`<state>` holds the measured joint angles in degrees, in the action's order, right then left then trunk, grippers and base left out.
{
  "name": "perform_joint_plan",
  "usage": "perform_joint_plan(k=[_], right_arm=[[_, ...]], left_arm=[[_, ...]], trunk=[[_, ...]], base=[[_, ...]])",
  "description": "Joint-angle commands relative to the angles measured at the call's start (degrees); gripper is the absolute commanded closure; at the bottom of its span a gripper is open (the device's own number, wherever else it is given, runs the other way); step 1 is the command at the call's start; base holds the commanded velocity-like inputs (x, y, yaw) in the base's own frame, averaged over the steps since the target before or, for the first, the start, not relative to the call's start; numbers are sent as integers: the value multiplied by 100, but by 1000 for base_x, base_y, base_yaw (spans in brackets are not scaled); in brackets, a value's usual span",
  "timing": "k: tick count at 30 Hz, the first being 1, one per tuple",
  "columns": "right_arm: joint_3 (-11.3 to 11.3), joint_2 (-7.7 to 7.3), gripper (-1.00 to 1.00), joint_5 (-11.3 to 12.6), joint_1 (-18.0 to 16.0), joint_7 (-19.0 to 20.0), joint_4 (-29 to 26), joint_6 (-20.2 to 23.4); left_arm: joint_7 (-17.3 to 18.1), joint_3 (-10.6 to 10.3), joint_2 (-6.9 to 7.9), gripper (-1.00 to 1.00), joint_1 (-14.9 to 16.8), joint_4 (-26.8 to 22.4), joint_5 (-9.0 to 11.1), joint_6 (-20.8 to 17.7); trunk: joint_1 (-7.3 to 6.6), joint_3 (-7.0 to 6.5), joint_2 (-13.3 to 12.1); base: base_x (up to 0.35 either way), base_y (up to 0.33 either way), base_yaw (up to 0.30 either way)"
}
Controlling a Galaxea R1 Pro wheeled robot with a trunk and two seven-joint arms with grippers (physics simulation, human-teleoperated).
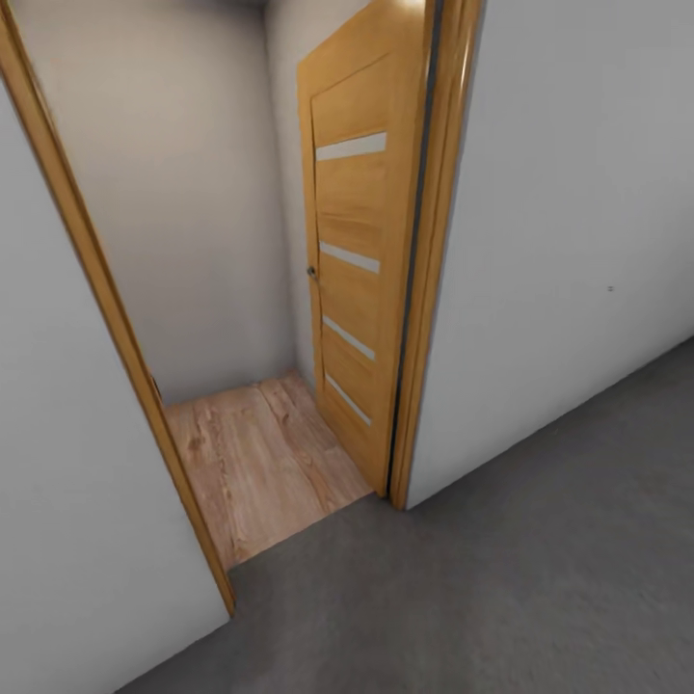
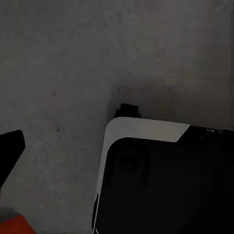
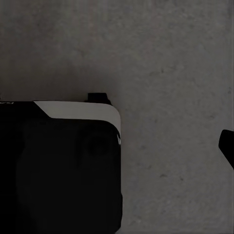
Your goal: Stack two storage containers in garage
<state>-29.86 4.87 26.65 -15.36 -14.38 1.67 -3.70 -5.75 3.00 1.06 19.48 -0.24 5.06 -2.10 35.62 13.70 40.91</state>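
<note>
The head view looks down at an open doorway: a wooden door (image 1: 352,280) with 4 pale glass strips stands swung inward at the centre of the frame, its small knob on the left edge. A wooden door frame (image 1: 106,318) runs diagonally down the left side, and grey-white walls (image 1: 578,241) flank the opening on both sides. Beyond the threshold lies a light wood plank floor (image 1: 260,463) in the lower middle, while the dark grey concrete floor (image 1: 501,588) covers the lower right.

In the left wrist view, a black finger (image 2: 9,146) of the left gripper pokes in at the left edge; I cannot tell how wide the jaws stand. An orange-red corner of 1 storage container (image 2: 12,226) sits at the lower left. The robot's black-and-white base (image 2: 165,180) fills the lower right above the concrete.

In the right wrist view, the same base (image 3: 58,165) occupies the lower left, and a dark tip of the right gripper (image 3: 227,146) shows at the right edge; its opening cannot be told
</note>
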Motion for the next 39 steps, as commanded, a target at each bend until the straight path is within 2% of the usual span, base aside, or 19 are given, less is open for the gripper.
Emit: perform_joint_plan(k=[1,11,19,39], right_arm=[[-46,5,-100,60,-7,-3,18,-34],[-44,5,-100,60,-9,-3,18,-50],[-38,-3,-100,60,-9,-3,18,-68],[-39,-4,-100,60,-9,-3,18,-91]], left_arm=[[-5,25,0,-100,4,-3,47,-19],[-9,25,0,-100,4,-3,47,-19],[-7,25,0,-100,4,-3,47,-19],[-6,25,0,-100,4,-3,47,-19]], trunk=[[4,8,6],[4,8,6],[4,8,6],[4,8,6]], base=[[316,0,0],[317,0,-6],[316,0,-119],[316,0,-4]])
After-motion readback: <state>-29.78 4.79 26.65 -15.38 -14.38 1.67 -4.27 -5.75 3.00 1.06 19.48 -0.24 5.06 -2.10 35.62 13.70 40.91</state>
